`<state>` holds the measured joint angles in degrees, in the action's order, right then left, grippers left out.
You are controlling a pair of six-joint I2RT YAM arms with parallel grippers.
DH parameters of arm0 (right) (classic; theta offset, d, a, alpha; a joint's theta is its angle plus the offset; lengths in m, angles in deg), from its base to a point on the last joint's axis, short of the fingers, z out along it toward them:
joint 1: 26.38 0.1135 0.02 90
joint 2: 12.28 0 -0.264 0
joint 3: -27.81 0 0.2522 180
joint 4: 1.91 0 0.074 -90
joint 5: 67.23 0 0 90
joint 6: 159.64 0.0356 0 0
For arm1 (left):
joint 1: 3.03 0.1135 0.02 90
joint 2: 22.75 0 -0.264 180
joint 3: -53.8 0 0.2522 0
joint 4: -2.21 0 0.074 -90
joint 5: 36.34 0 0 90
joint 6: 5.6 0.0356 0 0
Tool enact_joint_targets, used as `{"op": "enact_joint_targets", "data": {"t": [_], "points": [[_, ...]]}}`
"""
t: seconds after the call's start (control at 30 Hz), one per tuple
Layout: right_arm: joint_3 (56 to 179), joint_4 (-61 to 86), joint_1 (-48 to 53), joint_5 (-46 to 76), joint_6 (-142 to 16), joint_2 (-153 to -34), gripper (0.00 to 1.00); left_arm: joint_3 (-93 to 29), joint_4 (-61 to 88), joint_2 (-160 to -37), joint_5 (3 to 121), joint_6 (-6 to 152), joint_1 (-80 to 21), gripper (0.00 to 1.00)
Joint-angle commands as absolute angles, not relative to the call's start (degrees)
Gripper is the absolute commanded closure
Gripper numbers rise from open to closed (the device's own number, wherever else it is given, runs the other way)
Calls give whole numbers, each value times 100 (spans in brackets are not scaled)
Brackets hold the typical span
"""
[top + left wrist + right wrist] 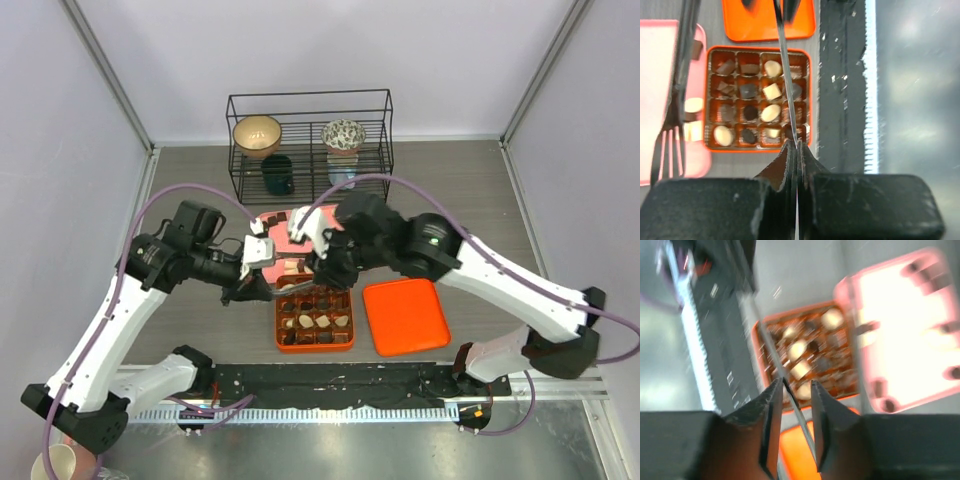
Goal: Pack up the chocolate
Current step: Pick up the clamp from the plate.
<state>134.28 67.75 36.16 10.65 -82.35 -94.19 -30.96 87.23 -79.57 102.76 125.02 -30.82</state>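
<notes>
The chocolate [771,91] fills most cells of the orange gridded box [279,325], dark, tan and cream pieces mixed. More pieces [692,105] lie on the pink tray [660,75] beside it. My left gripper [795,142] hovers above the box's left edge, shut on a thin metal utensil [784,65] seen edge-on. My right gripper [796,384] is over the box from the other side, open, and the same metal strip [767,350] runs between its jaws against one finger. The right wrist view is blurred. A fork [670,135] shows above the tray.
An orange lid [405,315] lies flat right of the box. At the back stands a wire rack [308,145] with bowls and cups. A black strip [330,385] runs along the near table edge. A paper cup [55,462] sits at bottom left.
</notes>
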Motion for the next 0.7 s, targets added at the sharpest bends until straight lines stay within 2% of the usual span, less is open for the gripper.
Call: {"op": "enact_joint_targets", "data": {"t": [0.0, 0.07, 0.13, 0.17, 0.37, 0.57, 0.67], "points": [[13352, 5292, 3567, 2232, -7808, -8244, 62, -3176, 8225, -8128, 10849, 11148, -3089, 100], [13097, 4791, 3558, 2601, -7720, -7936, 49, -3325, 8075, -8295, 11017, 10735, -3072, 100], [12930, 4396, 3540, 2690, -7606, -7523, 44, -3500, 7820, -8401, 11306, 10297, -3054, 100], [12851, 4263, 3532, 2708, -7553, -7391, 34, -3571, 7715, -8497, 11421, 10094, -3046, 100], [12025, 3313, 3488, 3138, -7026, -6266, 11, -3967, 6099, -8805, 11922, 8050, -2949, 100], [11637, 2996, 3488, 3068, -6569, -5632, 3, -3520, 3261, -8709, 12160, 5640, -2887, 100], [11602, 2856, 3488, 3051, -6455, -5693, 2, -3002, 1000, -8551, 12213, 4050, -2712, 100]]}}
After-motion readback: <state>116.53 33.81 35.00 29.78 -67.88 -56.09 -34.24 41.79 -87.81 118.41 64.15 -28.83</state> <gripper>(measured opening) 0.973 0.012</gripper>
